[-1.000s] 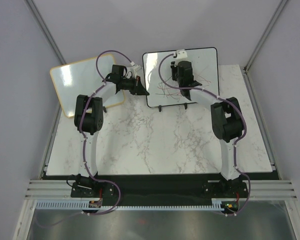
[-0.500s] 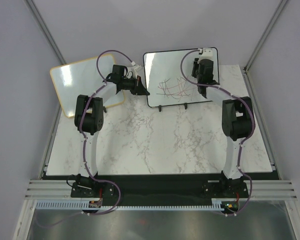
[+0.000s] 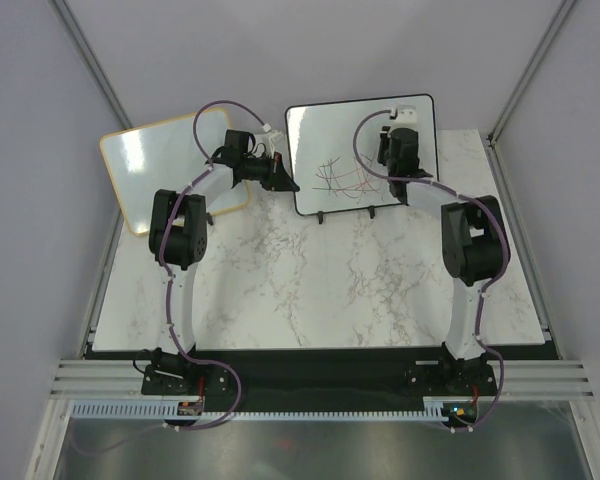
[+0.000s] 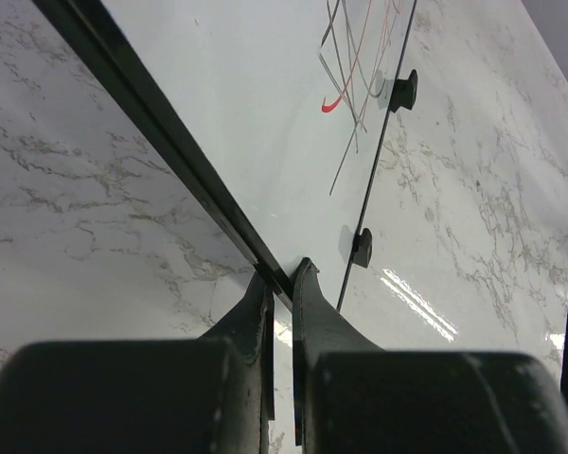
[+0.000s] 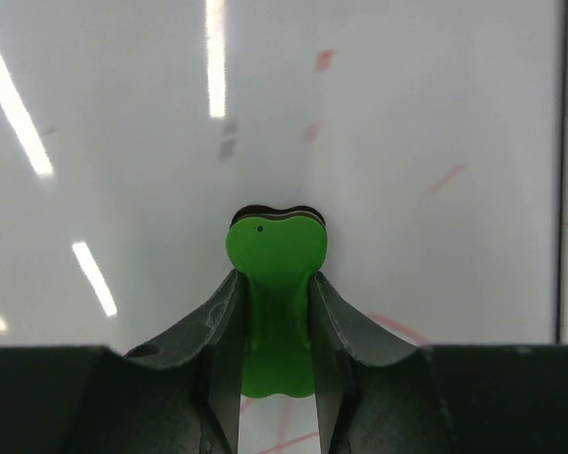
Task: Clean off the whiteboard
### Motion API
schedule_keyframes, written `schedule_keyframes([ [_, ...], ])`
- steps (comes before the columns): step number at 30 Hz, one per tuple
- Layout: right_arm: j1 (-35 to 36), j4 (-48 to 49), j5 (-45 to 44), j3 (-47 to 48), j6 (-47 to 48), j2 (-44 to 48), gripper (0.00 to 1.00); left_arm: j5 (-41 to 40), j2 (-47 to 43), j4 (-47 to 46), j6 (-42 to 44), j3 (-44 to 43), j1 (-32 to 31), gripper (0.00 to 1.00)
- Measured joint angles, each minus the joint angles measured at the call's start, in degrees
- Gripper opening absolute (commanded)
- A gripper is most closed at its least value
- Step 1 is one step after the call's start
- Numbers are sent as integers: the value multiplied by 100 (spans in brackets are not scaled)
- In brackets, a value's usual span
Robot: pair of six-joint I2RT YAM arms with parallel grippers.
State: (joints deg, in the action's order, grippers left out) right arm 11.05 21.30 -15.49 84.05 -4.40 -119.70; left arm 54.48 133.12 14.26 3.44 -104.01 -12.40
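Against the whiteboard (image 5: 407, 113), a green eraser (image 5: 276, 253).

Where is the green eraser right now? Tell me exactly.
In the right wrist view, the green eraser is pinched in the right gripper, its tip against the whiteboard. In the top view it is right of the scribbles.
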Motion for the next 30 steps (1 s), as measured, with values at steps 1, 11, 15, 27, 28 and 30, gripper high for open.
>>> schedule_keyframes([
  [1, 188, 79, 7, -109, 26, 46, 0, 0, 0, 2, 2, 0, 0, 2],
  [11, 2129, 186, 345, -157, 302, -201, 0, -90, 0, 15, 46, 7, -7, 2],
  [15, 2044, 208, 293, -151, 302, -208, 0, -166, 0, -59, 48, 15, -20, 2],
  [27, -356, 111, -243, -807, -297, 402, 0, -59, 0, -68, 46, 15, -26, 2],
  [28, -503, 39, -310, -804, -306, 402, 0, -42, 0, -66, 46, 15, -26, 2],
  [30, -588, -98, -372, -798, -337, 393, 0, -33, 0, -68, 46, 15, -28, 2],
])
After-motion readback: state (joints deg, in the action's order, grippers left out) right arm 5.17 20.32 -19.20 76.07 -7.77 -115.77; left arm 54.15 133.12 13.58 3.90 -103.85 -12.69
